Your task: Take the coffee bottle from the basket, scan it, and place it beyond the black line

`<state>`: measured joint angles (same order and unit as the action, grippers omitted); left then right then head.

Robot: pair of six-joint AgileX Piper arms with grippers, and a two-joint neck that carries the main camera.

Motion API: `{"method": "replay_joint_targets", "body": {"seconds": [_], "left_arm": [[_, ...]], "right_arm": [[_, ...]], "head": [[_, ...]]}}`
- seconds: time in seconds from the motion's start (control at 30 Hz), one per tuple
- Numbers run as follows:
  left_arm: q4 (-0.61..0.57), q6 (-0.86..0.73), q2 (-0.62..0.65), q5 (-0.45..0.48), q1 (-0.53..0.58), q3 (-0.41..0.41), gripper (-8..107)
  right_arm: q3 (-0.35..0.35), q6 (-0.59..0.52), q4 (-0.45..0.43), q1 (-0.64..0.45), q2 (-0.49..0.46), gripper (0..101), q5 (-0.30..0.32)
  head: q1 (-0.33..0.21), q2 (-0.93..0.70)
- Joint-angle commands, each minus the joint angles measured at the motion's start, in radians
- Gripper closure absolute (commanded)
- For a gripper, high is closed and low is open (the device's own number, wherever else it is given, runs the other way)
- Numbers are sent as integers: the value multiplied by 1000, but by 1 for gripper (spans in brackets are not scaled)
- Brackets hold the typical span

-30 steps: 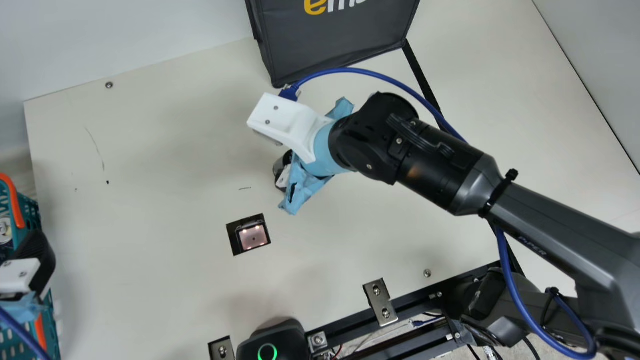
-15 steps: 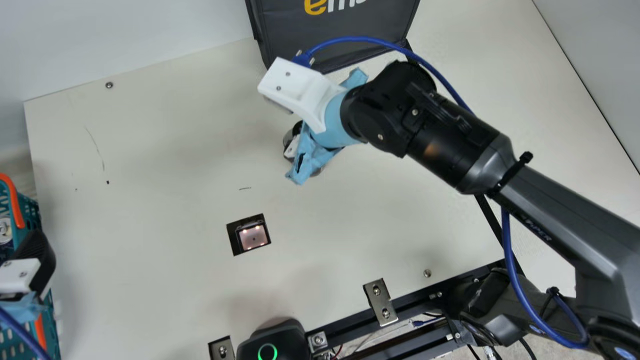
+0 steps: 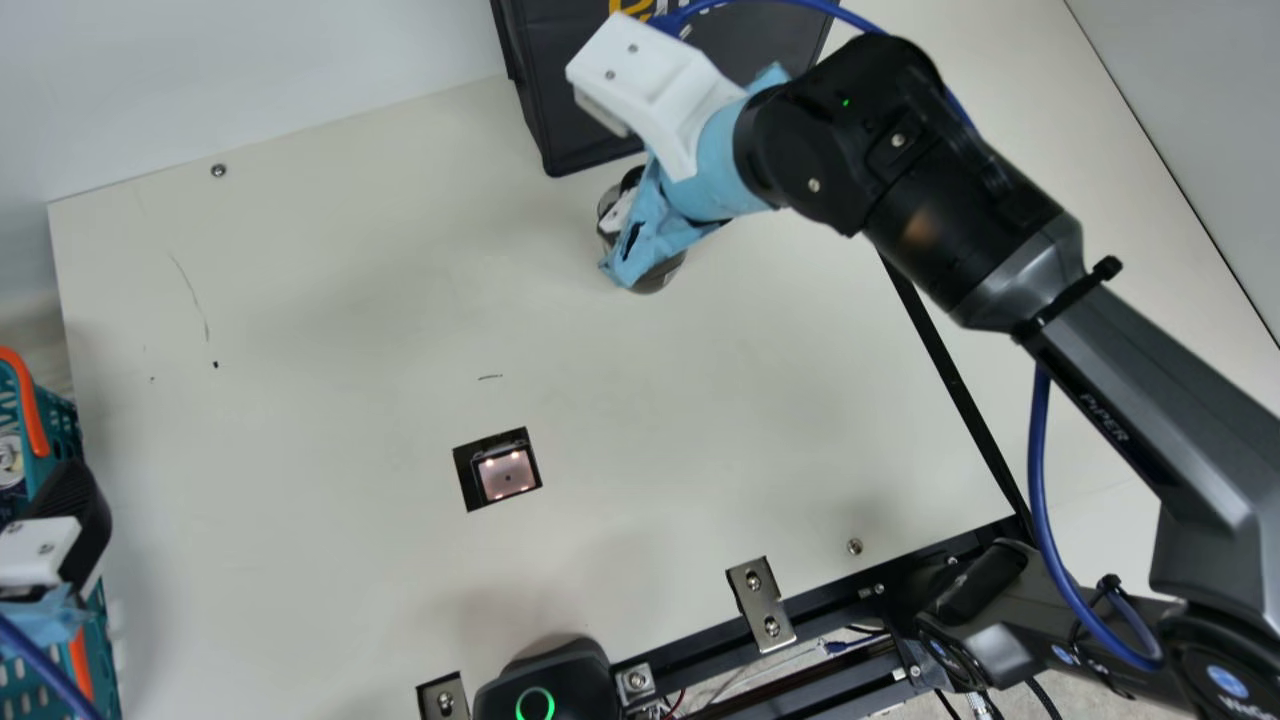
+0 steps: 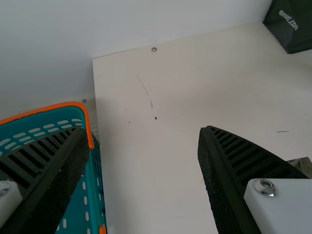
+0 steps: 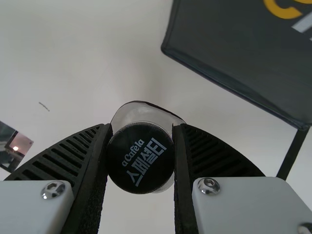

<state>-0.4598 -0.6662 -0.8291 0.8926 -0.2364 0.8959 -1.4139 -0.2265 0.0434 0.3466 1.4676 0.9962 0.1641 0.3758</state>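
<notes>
My right gripper (image 3: 632,222) hangs over the table's upper middle in the main view, partly hidden by its blue wrapping. The coffee bottle (image 3: 656,277) shows below it, short of the black line (image 3: 950,370). In the right wrist view, the black-capped coffee bottle (image 5: 140,157) is clamped between both ribbed fingers of my right gripper (image 5: 140,158). My left gripper (image 3: 62,530) is at the main view's left edge, over the teal basket (image 3: 98,640). In the left wrist view, my left gripper (image 4: 144,146) has widely spread fingers, nothing between them, beside the basket (image 4: 85,202).
A scanner window (image 3: 506,474) with lit corners is set in the table (image 3: 330,480). A dark bag (image 3: 570,110) stands at the back, close to my right gripper. Metal brackets (image 3: 760,604) and a black device with a green ring (image 3: 545,685) line the near edge.
My right arm has moved toward the bag, up and slightly right in the main view, carrying the coffee bottle away from the scanner window. The left arm has stayed still.
</notes>
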Motion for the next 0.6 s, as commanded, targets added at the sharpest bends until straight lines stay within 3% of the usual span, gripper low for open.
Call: {"method": "replay_joint_targets", "body": {"seconds": [0.0,0.57], "left_arm": [[0,0,0,0,0,0,9],[0,0,0,0,0,0,9]], "right_arm": [[-5,3,0,-27,-1,101,4],[-32,-7,6,-240,-23,101,36]], "head": [[-26,1],[-26,1]]}}
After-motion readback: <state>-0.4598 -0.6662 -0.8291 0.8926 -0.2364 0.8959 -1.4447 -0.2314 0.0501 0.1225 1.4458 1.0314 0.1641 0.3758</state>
